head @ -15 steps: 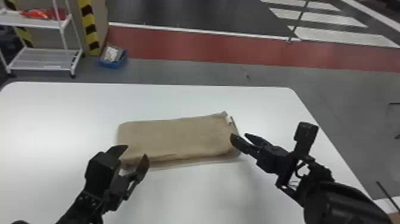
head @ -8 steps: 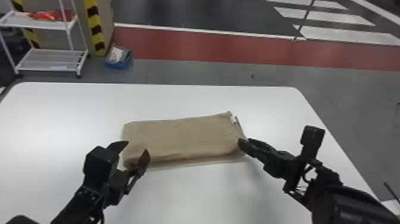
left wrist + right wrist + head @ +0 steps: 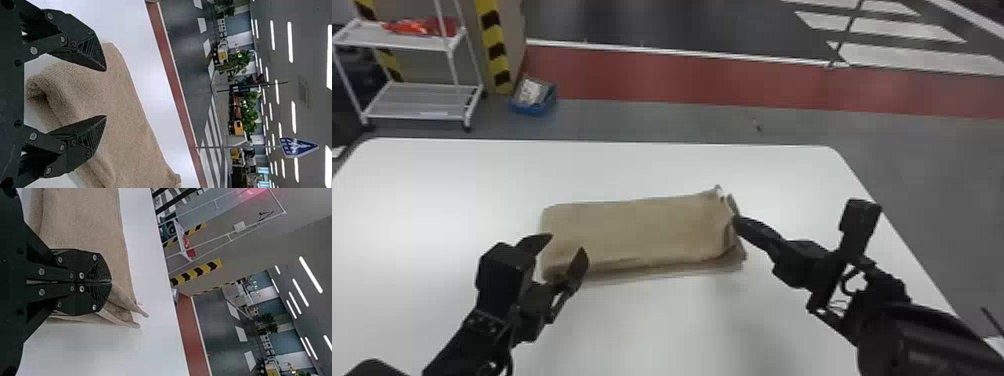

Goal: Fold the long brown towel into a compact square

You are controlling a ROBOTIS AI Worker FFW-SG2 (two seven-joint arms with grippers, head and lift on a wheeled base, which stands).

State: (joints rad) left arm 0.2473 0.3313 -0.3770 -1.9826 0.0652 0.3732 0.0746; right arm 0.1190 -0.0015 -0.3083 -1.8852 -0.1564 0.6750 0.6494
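With the right gripper (image 3: 111, 282) pinching the towel (image 3: 637, 227) and the left gripper (image 3: 106, 93) half open, empty, best fold low, layers together, toward the worktop's (image 3: 447, 190) left edge.

white table (image 3: 442, 175), rounded far corners. beyond it, far left, white shelf rack (image 3: 417, 44); red-orange item (image 3: 407, 27) on upper shelf. post with yellow-black stripes (image 3: 494, 50) just right of rack. blue bin (image 3: 534, 108) on grey floor (image 3: 957, 175), near post, pale packet (image 3: 531, 91) inside. farther back, red floor strip (image 3: 682, 75), white line along far edge; dark roadway (image 3: 692, 22) past that, white crossing stripes (image 3: 882, 27) toward right. left wrist view: blue sign (image 3: 299, 147) on thin pole, green plants (image 3: 249, 115), lit ceiling lamps (image 3: 289, 42).
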